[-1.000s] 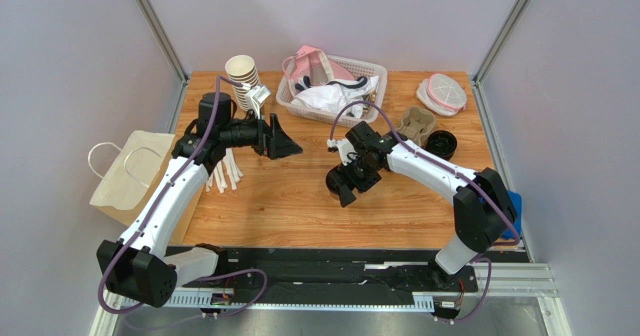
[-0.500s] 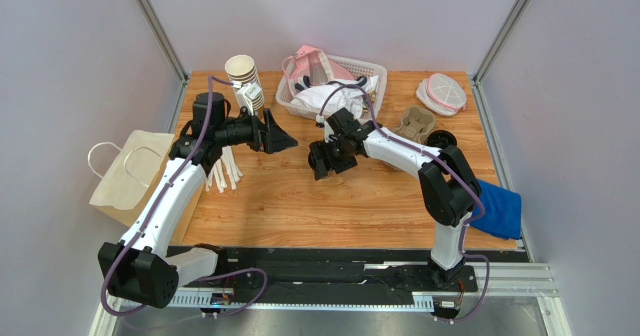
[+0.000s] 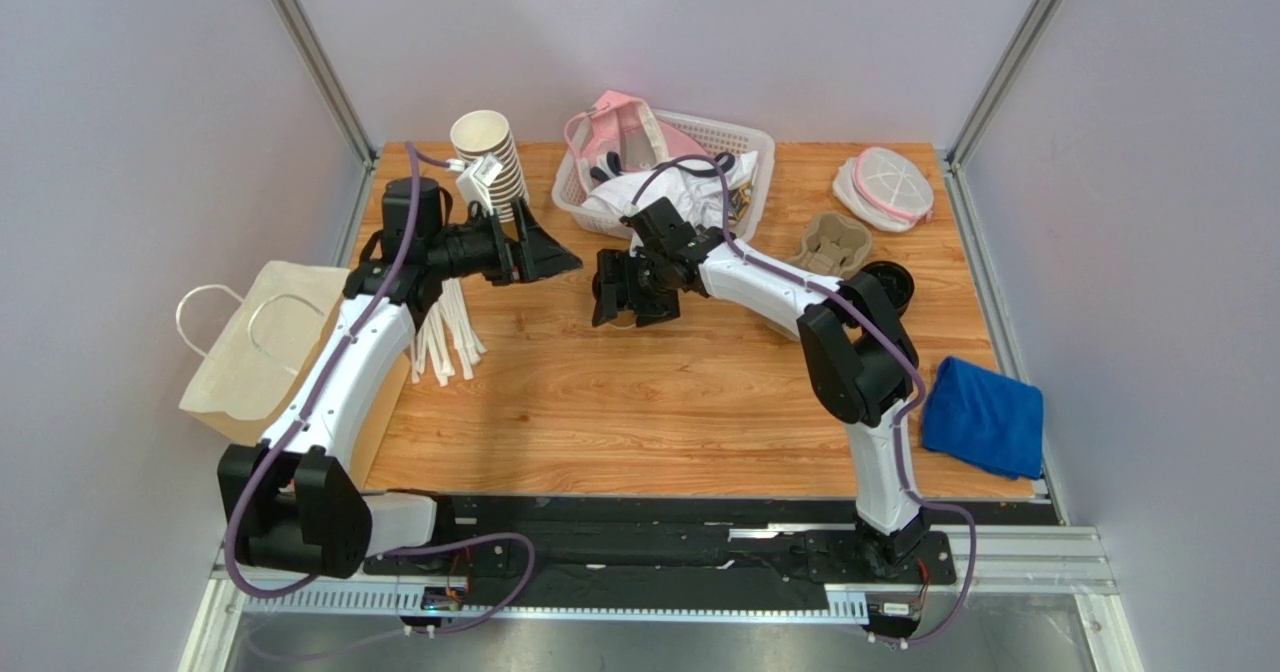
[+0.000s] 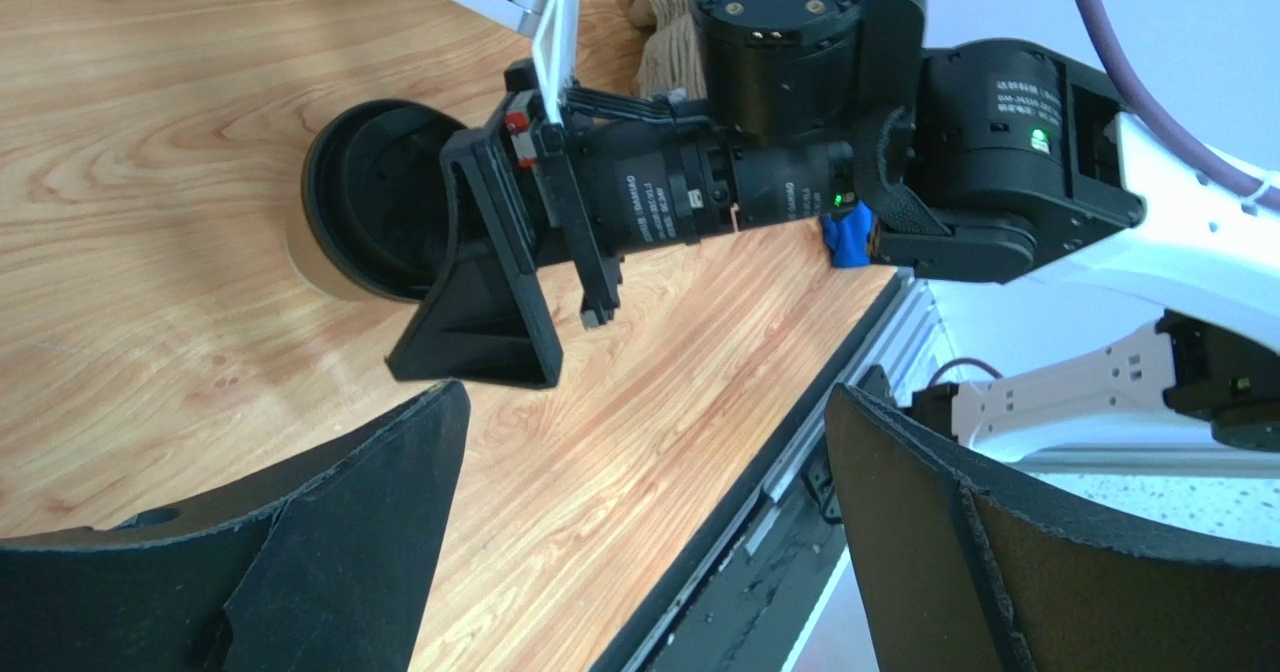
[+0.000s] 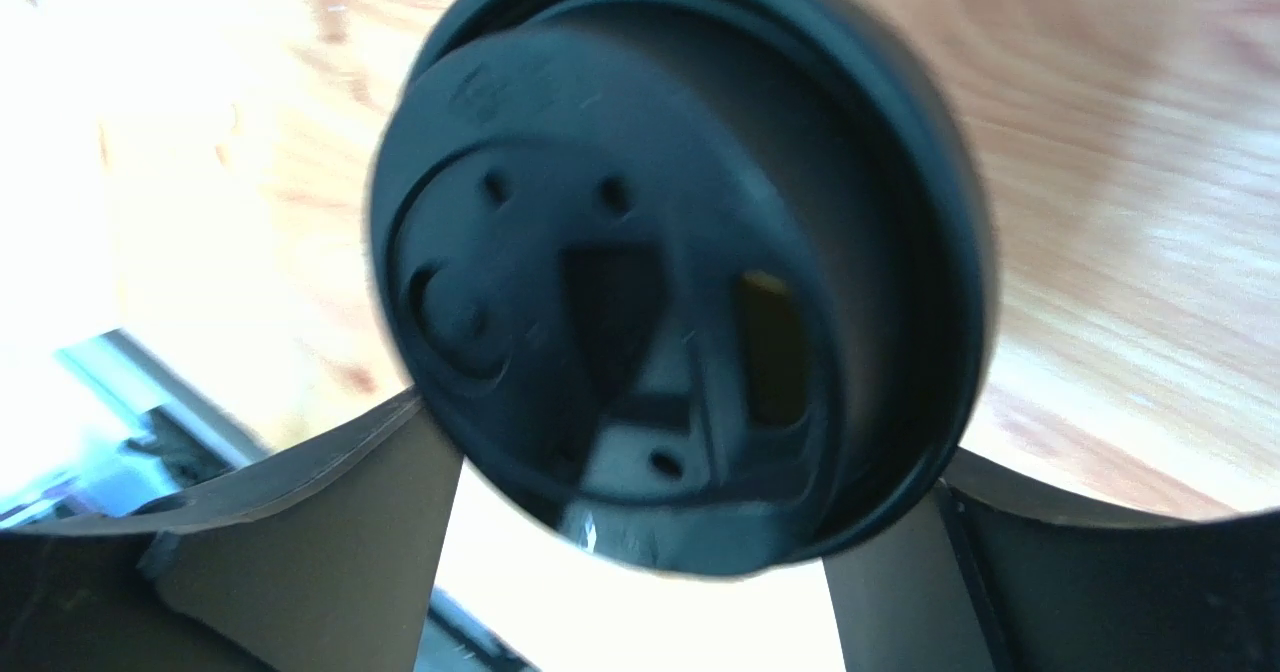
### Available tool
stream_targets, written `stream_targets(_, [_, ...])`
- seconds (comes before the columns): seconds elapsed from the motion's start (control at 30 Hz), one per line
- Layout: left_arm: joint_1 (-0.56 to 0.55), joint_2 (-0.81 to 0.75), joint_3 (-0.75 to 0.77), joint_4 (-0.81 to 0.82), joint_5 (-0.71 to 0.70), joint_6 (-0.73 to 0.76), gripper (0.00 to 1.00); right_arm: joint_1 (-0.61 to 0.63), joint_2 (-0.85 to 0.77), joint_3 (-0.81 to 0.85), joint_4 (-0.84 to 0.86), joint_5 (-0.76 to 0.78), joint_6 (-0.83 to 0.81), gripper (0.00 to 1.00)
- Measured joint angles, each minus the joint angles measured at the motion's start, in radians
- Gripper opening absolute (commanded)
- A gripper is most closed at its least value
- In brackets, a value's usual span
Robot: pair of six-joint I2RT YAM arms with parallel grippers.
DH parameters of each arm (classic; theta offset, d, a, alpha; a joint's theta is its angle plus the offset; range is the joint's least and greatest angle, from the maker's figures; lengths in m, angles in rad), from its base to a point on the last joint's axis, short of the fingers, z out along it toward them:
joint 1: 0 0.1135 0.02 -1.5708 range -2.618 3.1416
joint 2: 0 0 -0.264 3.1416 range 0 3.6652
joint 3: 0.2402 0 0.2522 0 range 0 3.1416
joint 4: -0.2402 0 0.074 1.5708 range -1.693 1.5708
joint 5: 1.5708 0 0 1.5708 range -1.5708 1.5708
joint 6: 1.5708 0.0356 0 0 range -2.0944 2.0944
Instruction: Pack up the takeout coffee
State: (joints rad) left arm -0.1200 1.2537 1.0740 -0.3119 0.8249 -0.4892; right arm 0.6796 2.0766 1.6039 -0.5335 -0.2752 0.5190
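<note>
The takeout coffee is a kraft-brown cup with a black lid (image 4: 365, 201). My right gripper (image 3: 615, 294) is shut on it, left of the table's centre. The top view hides the cup under that gripper. In the right wrist view the black lid (image 5: 676, 252) fills the space between my two fingers (image 5: 301, 507). My left gripper (image 3: 550, 254) is open and empty, a short way left of the cup and pointing at it. In the left wrist view its gripper (image 4: 646, 402) frames bare wood, with the held cup beyond.
A kraft paper bag (image 3: 263, 350) lies at the left edge. A stack of lidless cups (image 3: 489, 155) and white stirrers (image 3: 446, 339) are behind my left arm. At the back are a white basket (image 3: 751, 147), a pulp cup carrier (image 3: 834, 245) and a loose black lid (image 3: 887, 285); a blue cloth (image 3: 984, 417) lies at the right edge.
My right arm has swung left and toward the back with the cup in its grip, closing on the left gripper. My left gripper has drawn back slightly to the left.
</note>
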Motion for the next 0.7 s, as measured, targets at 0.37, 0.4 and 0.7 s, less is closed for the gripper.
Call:
stream_targets(0.37, [0.035, 0.121, -0.001, 0.164, 0.043, -0.116, 0.65, -0.035, -0.212, -0.12, -0.045, -0.19, -0.077, 0.79])
stream_targets(0.4, [0.035, 0.129, -0.005, 0.183, 0.048, -0.124, 0.59, -0.054, -0.256, -0.153, -0.06, -0.225, -0.102, 0.77])
stream_targets(0.7, [0.021, 0.269, -0.064, 0.371, 0.111, -0.236, 0.05, -0.23, -0.296, -0.114, -0.051, -0.435, -0.141, 0.07])
